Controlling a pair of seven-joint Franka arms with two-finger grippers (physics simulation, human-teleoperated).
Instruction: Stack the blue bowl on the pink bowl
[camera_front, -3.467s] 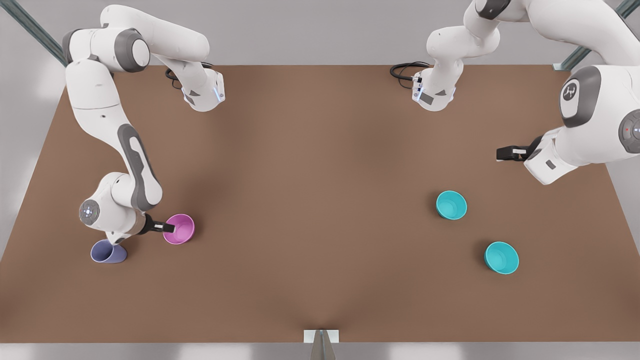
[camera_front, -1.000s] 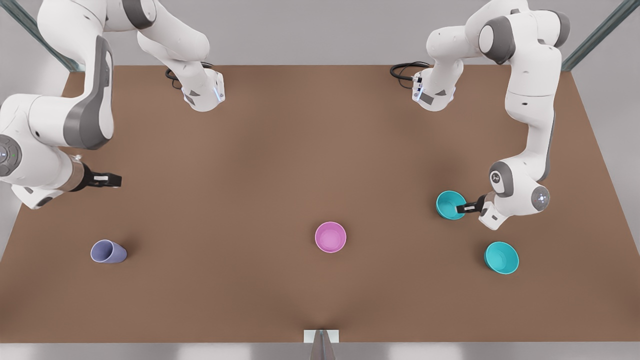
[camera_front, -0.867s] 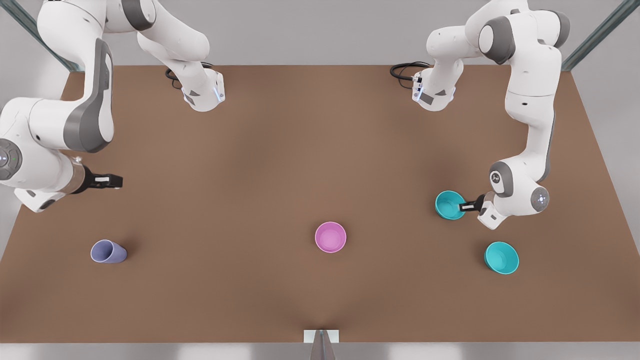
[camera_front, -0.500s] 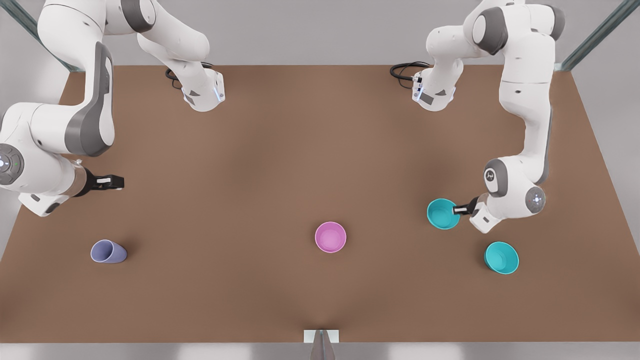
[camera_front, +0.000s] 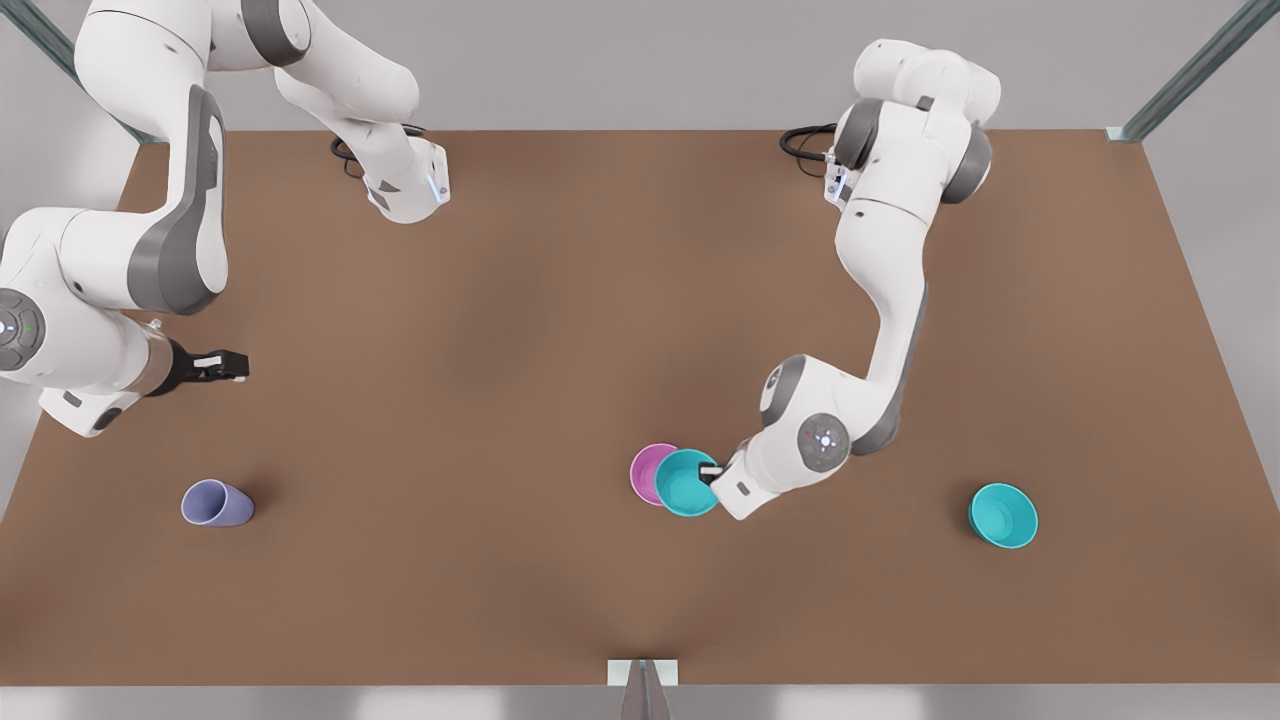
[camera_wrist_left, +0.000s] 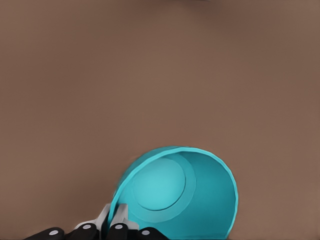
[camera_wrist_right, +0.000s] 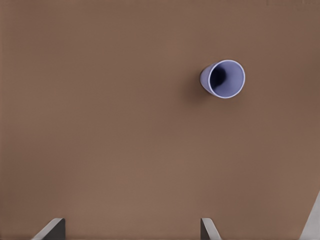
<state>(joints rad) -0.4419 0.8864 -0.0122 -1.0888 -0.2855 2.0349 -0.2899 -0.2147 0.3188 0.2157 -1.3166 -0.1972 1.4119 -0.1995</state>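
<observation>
The blue bowl (camera_front: 687, 483) hangs over the right half of the pink bowl (camera_front: 645, 468), covering most of it, near the table's middle front. My left gripper (camera_front: 708, 470), on the arm at the front view's right, is shut on the blue bowl's rim. In the left wrist view the blue bowl (camera_wrist_left: 175, 195) is tilted, with my left gripper (camera_wrist_left: 112, 217) pinching its edge. My right gripper (camera_front: 225, 365) waits open at the front view's left, above the table; its fingertips (camera_wrist_right: 52, 227) stand wide apart with nothing between them.
A second teal bowl (camera_front: 1003, 515) sits alone at the front view's right. A lavender-blue cup (camera_front: 215, 503) lies at the front left, and the same cup (camera_wrist_right: 223, 78) appears in the right wrist view. Brown table (camera_front: 520, 300) stretches between them.
My left gripper carried the blue bowl from the right side leftward until it overlaps the pink bowl. The right arm barely shifted. Earlier, the pink bowl was moved from near the cup to the centre.
</observation>
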